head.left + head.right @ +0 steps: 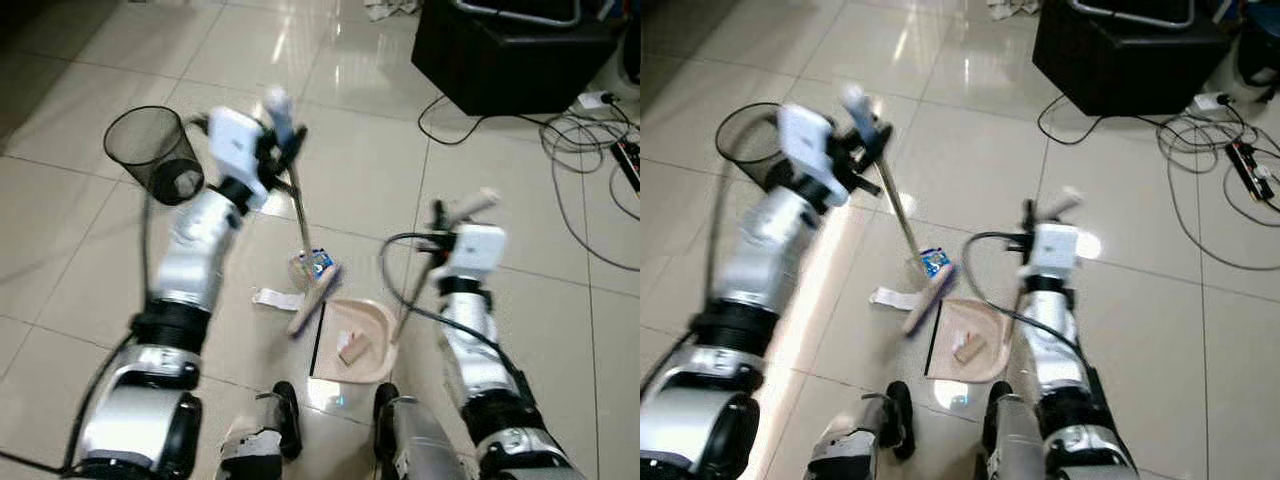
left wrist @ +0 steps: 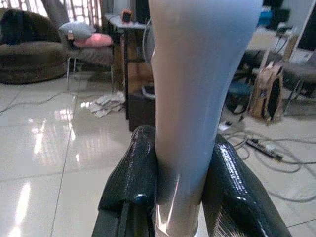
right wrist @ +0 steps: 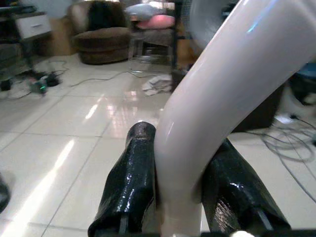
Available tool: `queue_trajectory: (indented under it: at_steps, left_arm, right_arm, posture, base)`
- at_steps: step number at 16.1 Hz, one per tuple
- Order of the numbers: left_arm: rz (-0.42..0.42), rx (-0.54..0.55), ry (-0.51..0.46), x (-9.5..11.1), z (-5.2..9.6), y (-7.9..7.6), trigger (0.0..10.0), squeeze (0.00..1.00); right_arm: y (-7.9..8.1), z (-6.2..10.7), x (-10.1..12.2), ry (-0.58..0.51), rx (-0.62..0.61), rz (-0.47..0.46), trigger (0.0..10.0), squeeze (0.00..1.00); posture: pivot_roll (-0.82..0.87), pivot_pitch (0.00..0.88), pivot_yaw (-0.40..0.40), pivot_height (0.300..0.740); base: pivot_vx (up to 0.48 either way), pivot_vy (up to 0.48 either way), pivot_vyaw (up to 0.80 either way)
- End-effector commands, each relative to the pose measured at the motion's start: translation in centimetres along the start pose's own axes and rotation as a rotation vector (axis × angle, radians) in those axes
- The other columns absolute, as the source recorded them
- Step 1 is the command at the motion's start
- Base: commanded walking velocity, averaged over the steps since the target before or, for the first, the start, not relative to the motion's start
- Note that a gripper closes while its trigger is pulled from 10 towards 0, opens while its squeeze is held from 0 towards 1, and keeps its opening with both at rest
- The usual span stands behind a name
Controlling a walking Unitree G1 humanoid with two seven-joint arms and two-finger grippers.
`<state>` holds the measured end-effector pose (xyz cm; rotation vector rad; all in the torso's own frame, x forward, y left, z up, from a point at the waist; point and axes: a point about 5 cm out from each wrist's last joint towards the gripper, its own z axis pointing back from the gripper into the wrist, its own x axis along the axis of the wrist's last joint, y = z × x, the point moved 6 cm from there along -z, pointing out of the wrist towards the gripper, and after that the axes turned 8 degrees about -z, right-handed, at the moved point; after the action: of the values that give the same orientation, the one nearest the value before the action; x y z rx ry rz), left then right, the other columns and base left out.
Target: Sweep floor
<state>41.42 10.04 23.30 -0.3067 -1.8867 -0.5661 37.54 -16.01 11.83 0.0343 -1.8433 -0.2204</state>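
Observation:
My left gripper (image 1: 283, 140) is shut on the pale blue top of a broom handle (image 2: 197, 98). The thin shaft slants down to the broom head (image 1: 313, 295) on the tiled floor, which lies against a blue-and-white wrapper (image 1: 318, 264). My right gripper (image 1: 440, 218) is shut on the cream dustpan handle (image 3: 217, 108). The beige dustpan (image 1: 352, 340) rests on the floor just right of the broom head, with a small tan scrap (image 1: 352, 348) inside it. A white paper strip (image 1: 277, 298) lies left of the broom head.
A black mesh wastebasket (image 1: 152, 152) stands on the floor behind my left arm. A black cabinet (image 1: 520, 55) sits at the back right, with cables (image 1: 580, 150) and a power strip (image 1: 630, 160) spread over the tiles beside it. My feet (image 1: 285, 410) are just below the dustpan.

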Motion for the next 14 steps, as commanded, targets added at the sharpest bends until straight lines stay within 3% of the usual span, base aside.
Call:
queue_trajectory:
  at_steps: [1, 2, 5, 7, 9, 11, 12, 14]
  left_arm:
    - [-0.017, -0.017, -0.002, 0.4, 0.8, 0.8, 10.0, 0.00]
    - [-0.027, -0.011, -0.002, 0.6, 1.0, 1.3, 10.0, 0.00]
    - [-0.122, 0.085, 0.001, 2.3, 2.1, 5.5, 10.0, 0.00]
    - [-0.185, 0.143, 0.031, 2.1, 2.9, 7.2, 10.0, 0.00]
    - [-0.271, 0.276, 0.143, 0.3, 4.7, 9.5, 10.0, 0.00]
    - [-0.227, 0.338, 0.205, -1.8, 7.1, 9.8, 10.0, 0.00]
    - [-0.219, 0.338, 0.214, -2.1, 7.3, 9.6, 10.0, 0.00]
    - [-0.194, 0.340, 0.259, -4.0, 9.2, 8.3, 10.0, 0.00]
  right_arm:
    - [-1.2, 0.1, 0.8, -0.028, -0.044, -0.031, 10.0, 0.00]
    - [-1.3, 0.0, 1.0, -0.033, -0.047, -0.036, 10.0, 0.00]
    - [-1.7, -0.6, 3.6, -0.097, -0.029, -0.053, 10.0, 0.00]
    - [-2.2, -0.9, 5.3, -0.119, -0.042, -0.068, 10.0, 0.00]
    - [-1.6, -1.3, 8.3, -0.149, 0.012, -0.085, 10.0, 0.00]
    - [-1.2, -2.4, 11.6, -0.151, 0.020, -0.171, 10.0, 0.00]
    - [-1.2, -2.5, 12.0, -0.153, 0.023, -0.177, 10.0, 0.00]
    - [-1.2, -3.1, 14.8, -0.187, 0.002, -0.282, 10.0, 0.00]
  posture:
    - [0.07, 0.175, 0.071, 0.740]
    - [0.07, 0.169, 0.073, 0.740]
    - [0.06, 0.149, 0.073, 0.740]
    - [0.05, 0.141, 0.074, 0.740]
    - [0.03, 0.126, 0.075, 0.740]
    - [0.02, 0.114, 0.072, 0.740]
    - [0.02, 0.113, 0.072, 0.740]
    - [0.01, 0.100, 0.069, 0.740]
  base:
    - [0.000, 0.000, 0.00]
    - [0.000, 0.000, 0.00]
    - [0.000, 0.000, 0.00]
    - [0.000, 0.000, 0.00]
    - [0.000, 0.000, 0.00]
    - [0.000, 0.000, 0.00]
    - [0.000, 0.000, 0.00]
    - [0.000, 0.000, 0.00]
